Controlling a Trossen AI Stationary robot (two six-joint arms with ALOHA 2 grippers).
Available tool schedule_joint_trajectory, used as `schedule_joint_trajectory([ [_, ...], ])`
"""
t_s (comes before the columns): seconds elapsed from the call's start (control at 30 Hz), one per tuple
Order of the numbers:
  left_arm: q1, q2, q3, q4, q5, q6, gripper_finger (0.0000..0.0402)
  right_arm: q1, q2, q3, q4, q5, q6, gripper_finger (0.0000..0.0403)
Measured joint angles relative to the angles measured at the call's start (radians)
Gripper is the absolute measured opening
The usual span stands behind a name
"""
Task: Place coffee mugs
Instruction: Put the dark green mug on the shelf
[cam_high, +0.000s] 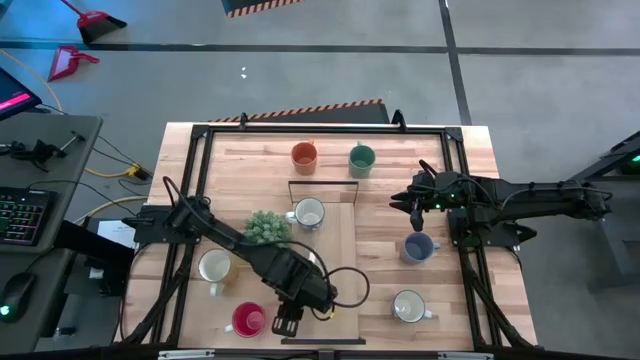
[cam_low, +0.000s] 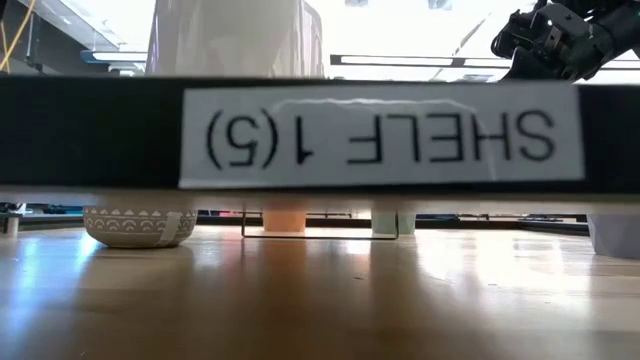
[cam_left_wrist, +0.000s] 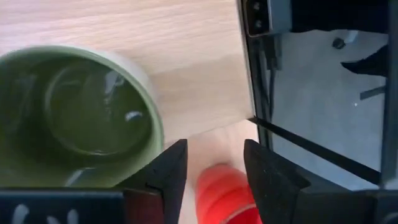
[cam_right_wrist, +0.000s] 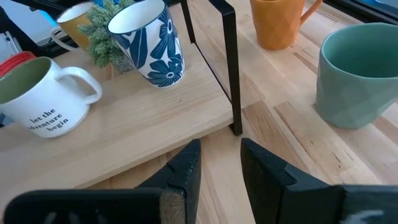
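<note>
L end effector (cam_high: 287, 322) is raised over the near edge of the light wooden surface (cam_high: 380, 280), just beside the red round ceramic mug (cam_high: 248, 319). Its fingers are moderately parted w/ a red part showing in the gap; no grip evident. The white mug w/ olive-green inside (cam_left_wrist: 81, 112) sits right next to it.

R end effector (cam_high: 408, 203) hovers near the right edge, narrow gap, holding nothing.

Progress, judging by layout: the orange faceted mug (cam_high: 304, 155) and teal-green mug (cam_high: 361, 157) stand side by side along the far edge, prob. done. The white blue-flowered mug (cam_high: 309, 213) sits mid-surface by the thin black wire frame (cam_high: 323, 190). The blue-grey mug (cam_high: 418, 246), cream-white mug (cam_high: 408, 306), other cream mug (cam_high: 214, 266) and the red one look unplaced, so approx. half left.
</note>
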Motion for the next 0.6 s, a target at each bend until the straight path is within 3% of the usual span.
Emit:
schedule_joint_trajectory([
  [0.3,0.007,0.022,-0.004,0.032,0.028,0.027,0.0088,0.000,0.000,0.000,-0.003,0.000,0.000,0.0094],
  [0.6,0.012,0.068,-0.004,0.043,0.042,0.055,0.0076,0.000,0.000,0.000,-0.016,0.000,-0.001,0.0094],
])
